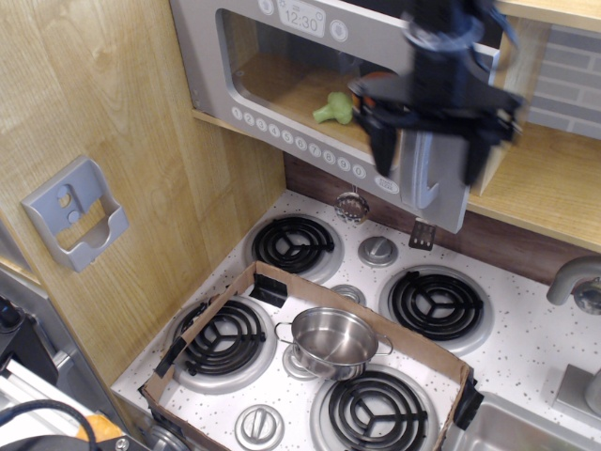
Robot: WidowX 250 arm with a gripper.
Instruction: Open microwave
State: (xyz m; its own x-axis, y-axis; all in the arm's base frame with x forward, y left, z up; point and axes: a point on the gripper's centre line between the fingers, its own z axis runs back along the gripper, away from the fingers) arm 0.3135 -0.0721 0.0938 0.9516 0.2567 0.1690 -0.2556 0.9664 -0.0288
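The grey microwave [202, 56] sits at the top of the view with its clear window door, clock panel [302, 16] and row of round white buttons [299, 141]. The door stands swung partly out on its right side. The silver D-shaped handle [427, 178] is at the door's right end. My gripper [429, 155] is motion-blurred in front of the handle. Its fingers [382, 150] are spread wide, one on each side of the handle, not clamped on it. A green toy [333, 108] and an orange toy [368, 89] lie inside.
Below is a toy stove with four black burners. A cardboard frame [216, 315] lies on it with a steel pot [333, 340] inside. A ladle [350, 202] and spatula [422, 233] hang under the microwave. A wooden shelf [545, 178] is at right, a grey wall holder [75, 211] at left.
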